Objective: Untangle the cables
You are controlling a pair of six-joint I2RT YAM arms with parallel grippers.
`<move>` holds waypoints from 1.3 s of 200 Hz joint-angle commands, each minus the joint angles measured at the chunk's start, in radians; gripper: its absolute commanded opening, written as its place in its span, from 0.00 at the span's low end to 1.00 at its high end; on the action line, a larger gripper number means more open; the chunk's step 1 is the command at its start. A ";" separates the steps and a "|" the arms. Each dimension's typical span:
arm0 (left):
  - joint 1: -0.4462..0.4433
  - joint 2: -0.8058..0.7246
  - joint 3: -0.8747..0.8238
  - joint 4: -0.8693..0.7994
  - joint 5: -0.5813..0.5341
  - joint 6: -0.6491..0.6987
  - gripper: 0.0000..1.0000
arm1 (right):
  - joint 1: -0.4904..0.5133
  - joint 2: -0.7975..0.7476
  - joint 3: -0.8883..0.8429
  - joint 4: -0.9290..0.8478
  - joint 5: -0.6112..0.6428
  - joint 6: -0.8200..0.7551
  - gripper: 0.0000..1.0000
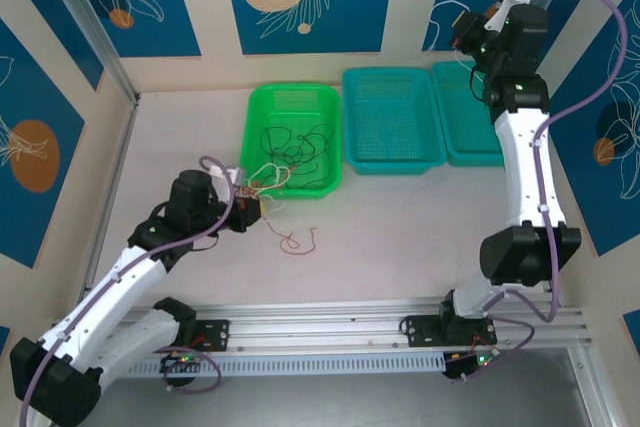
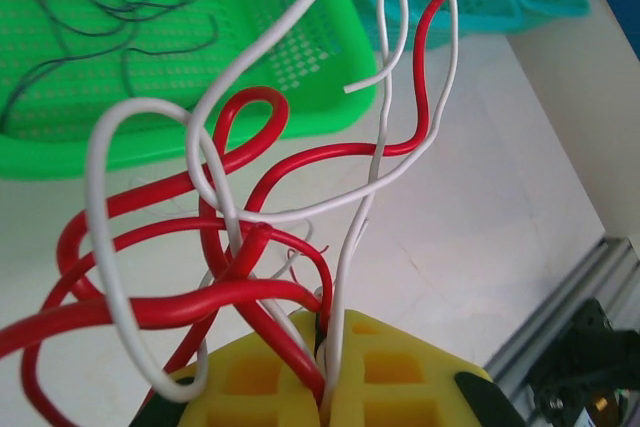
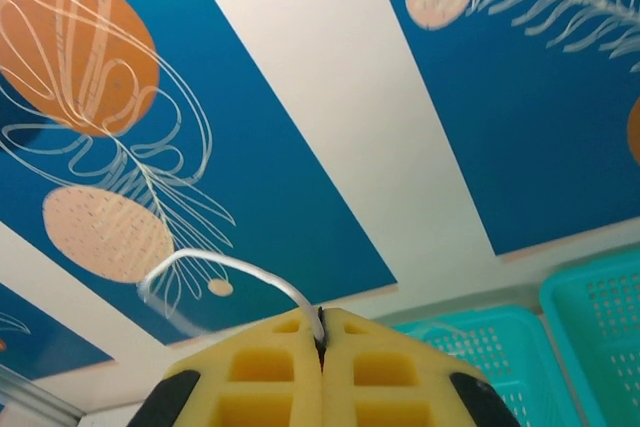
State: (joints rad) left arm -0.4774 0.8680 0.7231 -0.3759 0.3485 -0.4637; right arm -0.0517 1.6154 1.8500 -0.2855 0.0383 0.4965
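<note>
Cables (image 2: 250,247) clamped in left gripper (image 2: 325,329), right gripper (image 3: 320,332)

We see the cables (image 2: 150,309) as smooth, glossy plastic sheathing, red and white. The green basket (image 2: 40,159) is shiny perforated plastic; the teal baskets (image 1: 392,167) look alike. The left gripper (image 2: 325,332) and right gripper (image 3: 321,332) have matt yellow fingers (image 2: 260,377) of moulded plastic with hollow pockets. We find the table (image 1: 400,237) pale and matt, faintly veined. The rail (image 1: 350,319) is ribbed bare metal.

Red and white cables (image 2: 245,252) tangled (black ones (image 1: 300,142) coil in green basket (image 1: 250,137)).
</note>
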 commanded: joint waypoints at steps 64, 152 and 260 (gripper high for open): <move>-0.160 0.120 0.064 0.149 -0.046 -0.010 0.00 | 0.054 0.204 -0.212 0.040 -0.123 -0.041 0.00; -0.185 0.190 0.120 0.172 -0.047 0.025 0.00 | 0.096 0.183 -0.135 -0.139 -0.054 -0.061 0.90; -0.203 0.332 0.221 0.162 0.015 0.114 0.00 | 0.271 -0.445 -0.659 -0.118 -0.539 -0.165 0.79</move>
State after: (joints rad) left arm -0.6628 1.1805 0.8955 -0.2169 0.3187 -0.4084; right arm 0.1299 1.2072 1.2194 -0.3092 -0.3729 0.4156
